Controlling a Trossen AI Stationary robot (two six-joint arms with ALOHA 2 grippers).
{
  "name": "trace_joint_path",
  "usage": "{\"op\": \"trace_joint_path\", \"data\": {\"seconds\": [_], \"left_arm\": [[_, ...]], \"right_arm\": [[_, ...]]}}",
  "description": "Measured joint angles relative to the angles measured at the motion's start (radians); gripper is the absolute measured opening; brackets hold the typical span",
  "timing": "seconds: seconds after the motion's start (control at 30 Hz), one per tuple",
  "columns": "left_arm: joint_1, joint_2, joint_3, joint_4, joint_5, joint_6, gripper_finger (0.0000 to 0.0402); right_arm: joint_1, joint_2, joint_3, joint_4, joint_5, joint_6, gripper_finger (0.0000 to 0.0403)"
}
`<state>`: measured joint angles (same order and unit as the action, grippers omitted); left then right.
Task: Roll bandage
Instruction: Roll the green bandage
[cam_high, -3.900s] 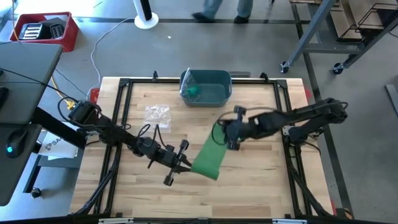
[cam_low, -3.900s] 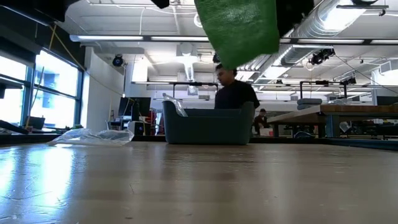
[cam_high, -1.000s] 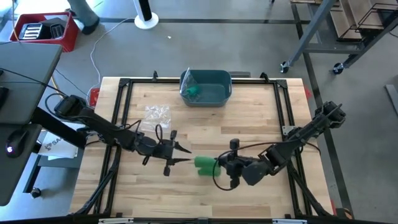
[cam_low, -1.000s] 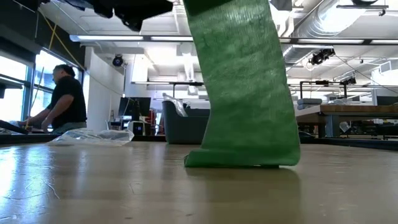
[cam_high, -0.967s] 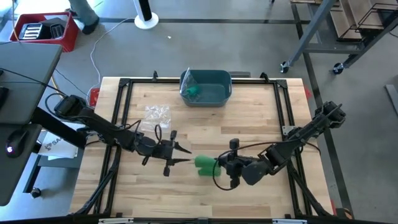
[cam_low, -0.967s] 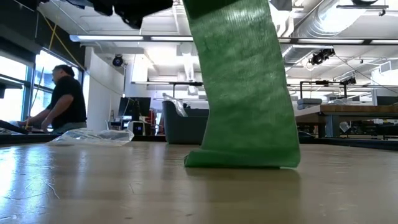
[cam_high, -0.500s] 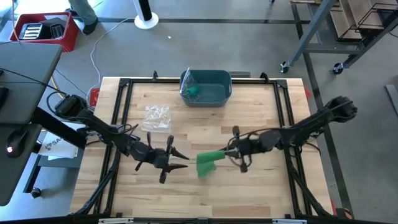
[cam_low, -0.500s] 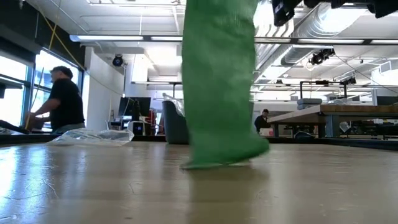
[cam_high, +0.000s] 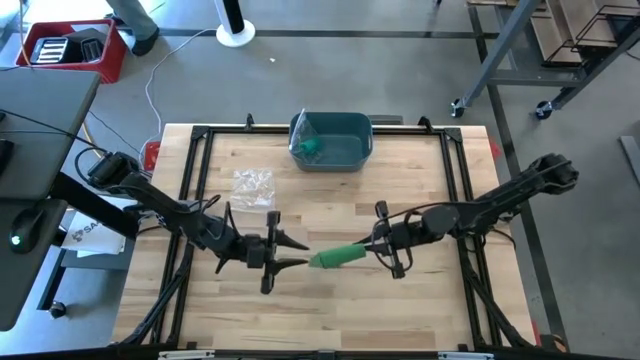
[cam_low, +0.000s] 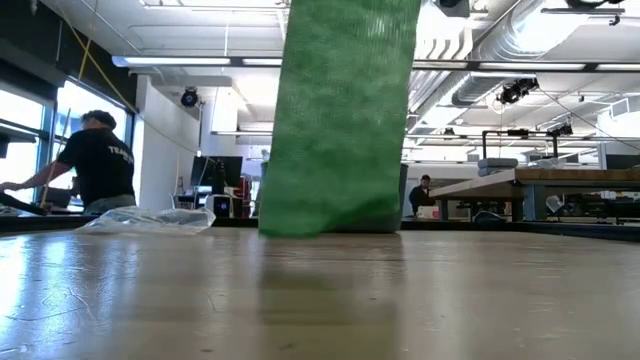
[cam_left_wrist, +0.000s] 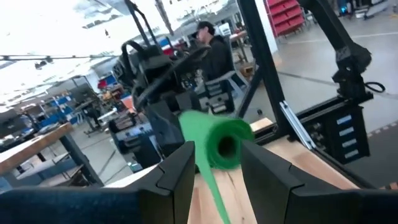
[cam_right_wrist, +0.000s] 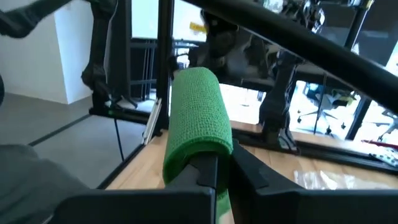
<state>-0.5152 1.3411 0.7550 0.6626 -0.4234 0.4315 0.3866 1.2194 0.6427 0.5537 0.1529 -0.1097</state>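
Note:
The green bandage (cam_high: 335, 258) hangs in the air over the table's middle, partly rolled. Its roll (cam_right_wrist: 198, 115) lies level between my two grippers, and a wide loose tail (cam_low: 340, 120) hangs below it, its lower edge just above the wood. My right gripper (cam_high: 376, 244) is shut on the roll's right end. My left gripper (cam_high: 300, 262) stands open and level at the roll's left end (cam_left_wrist: 224, 144), one finger on each side of it. I cannot tell whether these fingers touch it. My right gripper holds the roll by its right end (cam_right_wrist: 189, 155). The fingers (cam_right_wrist: 211, 171) are shut and come level from the table's right, lying along the roll, and the cloth laps over their tips. The roll is lifted clear and sticks out level, its tail hanging slack.
A dark bin (cam_high: 332, 140) with a green thing in it stands at the table's far edge. A crumpled clear plastic bag (cam_high: 253, 183) lies left of it on the wood. A black frame (cam_high: 200, 135) runs round the table. A person (cam_low: 95, 165) stands beyond the table.
My right gripper has gone toward the table's near side and tipped up to level, still shut on the bandage. The bandage's lower end, which hung well clear of the wood, now hangs lower. My left gripper has risen a little and rolled, and has opened.

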Motion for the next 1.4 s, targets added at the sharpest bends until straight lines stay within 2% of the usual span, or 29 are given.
{"op": "trace_joint_path", "data": {"seconds": [0.13, 0.2, 0.3, 0.4, 0.57, 0.67, 1.0, 1.07, 1.23, 1.4], "left_arm": [[0.002, 0.000, 0.008, -0.021, 0.007, 0.000, 0.0126], [0.014, 0.000, 0.009, -0.025, 0.043, -0.002, 0.0135], [0.039, 0.006, 0.009, -0.034, 0.096, -0.035, 0.0163], [0.060, 0.020, 0.009, -0.031, 0.100, -0.062, 0.0201], [0.066, 0.057, 0.009, 0.032, 0.068, 0.036, 0.0244], [0.062, 0.087, 0.011, 0.113, -0.005, 0.070, 0.0246], [0.071, 0.143, 0.062, 0.114, -0.046, 0.083, 0.0241], [0.074, 0.155, 0.067, 0.111, -0.050, 0.099, 0.0241], [0.077, 0.173, 0.067, 0.096, -0.133, 0.121, 0.0241], [0.080, 0.172, 0.067, 0.091, -0.136, 0.116, 0.0241]], "right_arm": [[0.000, 0.000, 0.021, -0.015, 0.007, -0.018, 0.0005], [0.000, 0.000, 0.028, -0.023, 0.008, -0.026, 0.0005], [0.000, 0.000, 0.033, -0.037, 0.009, -0.024, 0.0005], [0.000, 0.000, 0.033, -0.045, 0.009, -0.022, 0.0005], [0.000, 0.000, 0.033, -0.043, 0.025, -0.022, 0.0005], [0.000, 0.000, 0.033, -0.051, 0.055, -0.022, 0.0005], [0.000, 0.000, 0.033, -0.066, 0.059, -0.003, 0.0005], [0.001, 0.000, 0.033, -0.070, 0.084, -0.001, 0.0005], [0.029, 0.000, 0.033, -0.087, 0.212, -0.002, 0.0005], [0.057, 0.001, 0.066, -0.150, 0.285, -0.003, 0.0005]]}}
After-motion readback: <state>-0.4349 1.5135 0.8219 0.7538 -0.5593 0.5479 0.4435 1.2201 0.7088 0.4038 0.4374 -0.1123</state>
